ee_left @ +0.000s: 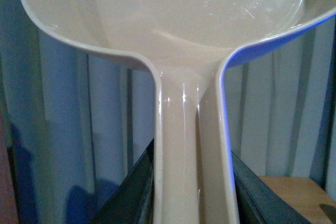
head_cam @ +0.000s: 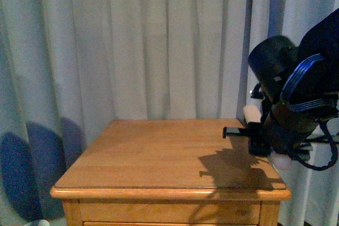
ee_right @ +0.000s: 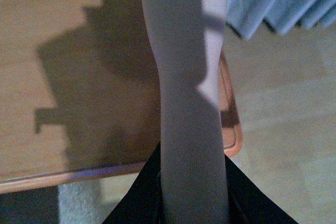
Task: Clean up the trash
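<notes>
Front view: no trash is seen on the table (head_cam: pixel 159 152), likely light, soft, best swept; the dustpan (ee_left: pixel 168 24) is squeezed by the left gripper (ee_left: pixel 193 195), a pale handle (ee_right: pixel 184 77) by the right gripper (ee_right: pixel 191 200).

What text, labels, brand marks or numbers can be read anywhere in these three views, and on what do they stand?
None: no readable text in any view.
The dustpan held in the left claw is plain, the pale handle in the right claw is unmarked, and the wooden table and curtain carry no lettering.
</notes>
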Robot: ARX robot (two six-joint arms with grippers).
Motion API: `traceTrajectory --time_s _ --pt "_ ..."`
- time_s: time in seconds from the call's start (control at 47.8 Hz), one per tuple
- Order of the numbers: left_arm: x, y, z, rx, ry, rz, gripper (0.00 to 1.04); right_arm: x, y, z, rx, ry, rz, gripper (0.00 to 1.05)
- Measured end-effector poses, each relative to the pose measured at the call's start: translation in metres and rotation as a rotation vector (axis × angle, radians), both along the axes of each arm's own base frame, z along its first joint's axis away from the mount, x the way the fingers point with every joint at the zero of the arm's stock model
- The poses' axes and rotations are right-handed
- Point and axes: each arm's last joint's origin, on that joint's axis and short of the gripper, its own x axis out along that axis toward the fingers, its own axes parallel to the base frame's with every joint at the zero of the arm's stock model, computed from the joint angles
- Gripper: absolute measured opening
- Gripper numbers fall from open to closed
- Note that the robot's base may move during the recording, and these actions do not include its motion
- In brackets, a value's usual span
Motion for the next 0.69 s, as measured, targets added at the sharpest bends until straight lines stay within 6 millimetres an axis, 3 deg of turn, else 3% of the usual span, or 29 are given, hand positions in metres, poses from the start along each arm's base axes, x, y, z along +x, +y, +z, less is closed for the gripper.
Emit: traceTrajectory --time_s 0.084,0.147,0.314,0.523,0.691 --pt "0.000 0.000 0.000 0.000 0.000 0.000 0.27 -0.018 -0.002 0.025 -0.027 -0.155 0.041 0.19" --pt "0.000 0.000 0.000 0.000 0.000 0.000 0.27 -0.043 -0.004 0.050 -0.055 -0.310 0.088 0.19" --pt "0.000 0.000 0.000 0.000 0.000 0.000 0.27 -0.101 -0.015 0.085 -0.136 -0.548 0.136 0.19" --pt "0.000 0.000 0.000 0.000 0.000 0.000 0.27 -0.201 -0.046 0.096 -0.217 -0.769 0.149 0.19" --pt "0.000 0.000 0.000 0.000 0.000 0.000 0.27 -0.241 -0.067 0.094 -0.226 -0.856 0.104 0.19"
